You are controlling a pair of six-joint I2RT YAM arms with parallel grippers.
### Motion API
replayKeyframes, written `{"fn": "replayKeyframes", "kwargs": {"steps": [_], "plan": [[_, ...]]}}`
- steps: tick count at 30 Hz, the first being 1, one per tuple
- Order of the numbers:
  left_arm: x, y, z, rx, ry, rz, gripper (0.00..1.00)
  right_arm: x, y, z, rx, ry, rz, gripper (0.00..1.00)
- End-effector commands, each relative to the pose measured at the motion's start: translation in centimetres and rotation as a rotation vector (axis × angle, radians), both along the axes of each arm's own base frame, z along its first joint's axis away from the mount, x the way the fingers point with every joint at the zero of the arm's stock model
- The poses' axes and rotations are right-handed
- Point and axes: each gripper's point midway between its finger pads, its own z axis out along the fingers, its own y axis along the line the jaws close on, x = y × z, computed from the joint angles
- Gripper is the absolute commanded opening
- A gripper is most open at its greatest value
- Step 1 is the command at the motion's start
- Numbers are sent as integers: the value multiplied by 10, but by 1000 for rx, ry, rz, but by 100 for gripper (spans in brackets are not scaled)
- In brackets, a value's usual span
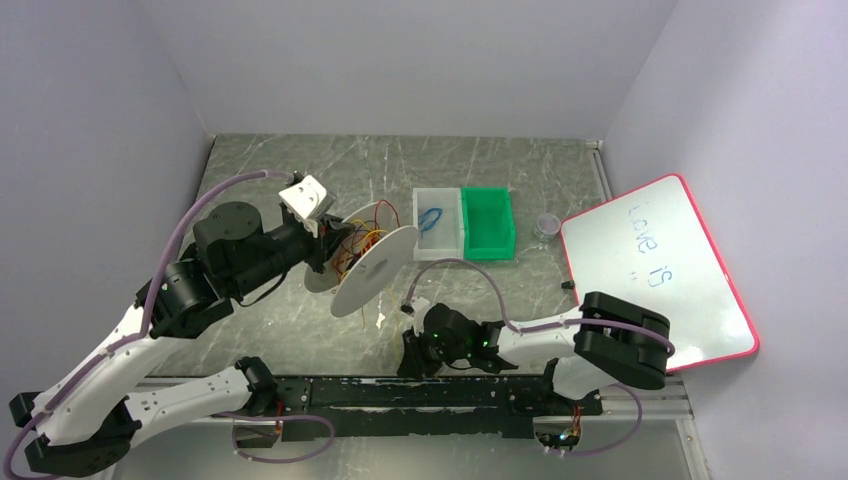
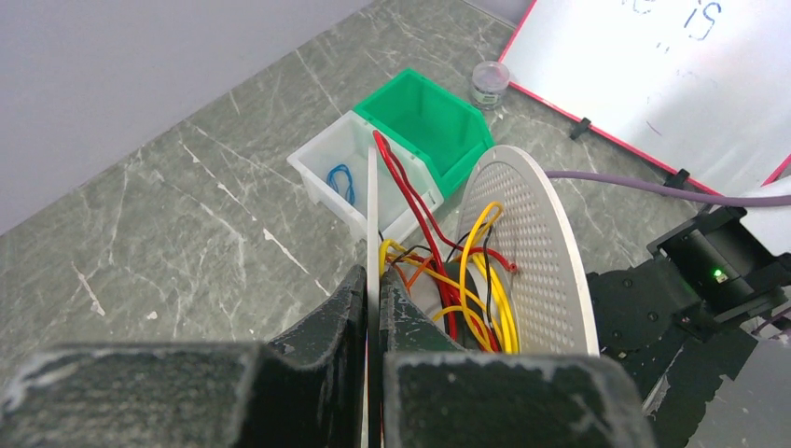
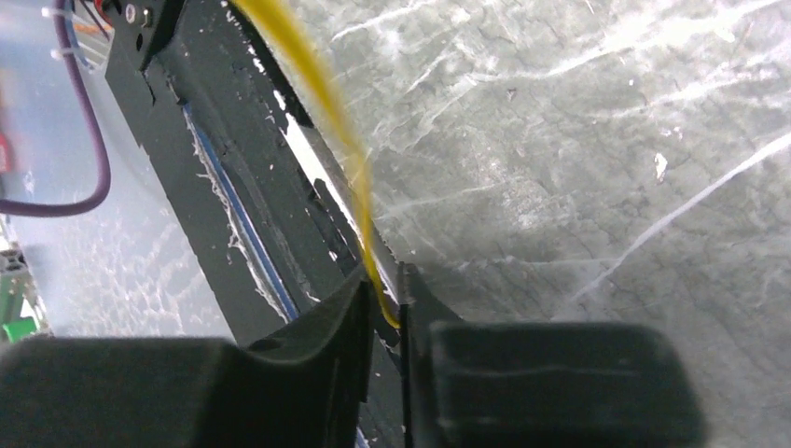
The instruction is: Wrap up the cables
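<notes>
A spool of two white discs is held up above the table, with the cables (image 1: 355, 245) in yellow, red and orange loosely tangled between the discs. My left gripper (image 2: 373, 275) is shut on the edge of the thin rear disc (image 2: 372, 201). The perforated front disc (image 2: 536, 243) stands to its right, and the cables (image 2: 485, 289) loop against it. My right gripper (image 1: 412, 352) is low by the table's near edge. In the right wrist view a yellow cable (image 3: 317, 103) runs down into the right gripper (image 3: 382, 297), whose jaws keep a narrow gap around it.
A white bin (image 1: 437, 240) holding a small blue wire coil and a green bin (image 1: 488, 240) stand to the right of the spool. A small clear jar (image 1: 547, 225) and a red-framed whiteboard (image 1: 660, 270) are at the right. A black rail (image 1: 400, 392) runs along the near edge.
</notes>
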Motion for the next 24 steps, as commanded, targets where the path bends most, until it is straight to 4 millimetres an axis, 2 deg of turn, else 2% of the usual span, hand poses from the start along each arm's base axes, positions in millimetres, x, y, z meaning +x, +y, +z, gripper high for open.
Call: {"fn": "replayKeyframes", "kwargs": {"steps": [1,3,12,20,24], "plan": [[6,-3,39,-134,-68,30,7,4,3,2,2,-30,-25,9],[11,-3,35,-132,-61,55,7,5,1,4,-4,-35,-37,0],[52,1,11,-162,14,302,7,4,-3,23,-81,-116,-24,0],[91,10,-4,-117,62,562,7,-13,9,40,-159,-193,32,0],[109,14,-20,-58,67,677,7,-17,17,57,-176,-241,46,0]]}}
